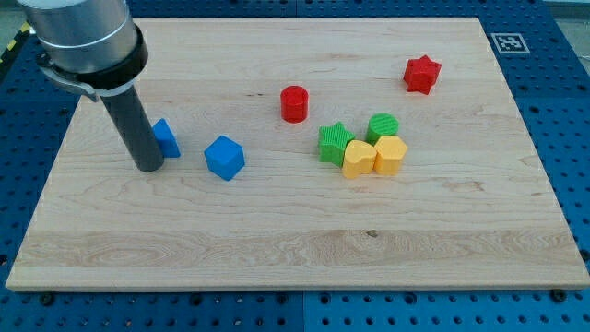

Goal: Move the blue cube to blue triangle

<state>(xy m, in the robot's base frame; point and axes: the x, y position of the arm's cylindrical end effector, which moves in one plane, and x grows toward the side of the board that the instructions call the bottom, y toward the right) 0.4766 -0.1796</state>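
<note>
Here's the table [277, 249], a pale wooden board with the grain running from the view's left to the view's right, sitting on a blue perforated base [562, 111] that shows along every edge. Up at the table's top right corner there's a small black-and-white marker tag [506, 41], and in the view's top left corner a scrap of yellow-and-black striping [11, 46] pokes out behind the arm. The dark rod [136, 124] comes down from a grey collar near the table's left edge, and my tip [148, 168] is planted on the wood there. No claw on this rig, just the rod, so there is nothing spread or pressed together to report. The blue triangle [166, 137] sits just beside the rod on its right, partly hidden behind it, and whether the two are touching I cannot tell. The blue cube [224, 157] stands a little further toward the view's right, near the triangle but clearly apart from it, and apart from my tip too. Toward the table's middle, a red cylinder [294, 103] stands alone. Right of centre there's a tight huddle: a green star [335, 141], a green cylinder [383, 126], a yellow heart [358, 159] and a yellow block [391, 155], packed against each other. Near the table's top right, well away from the rest, a red star [422, 74].
</note>
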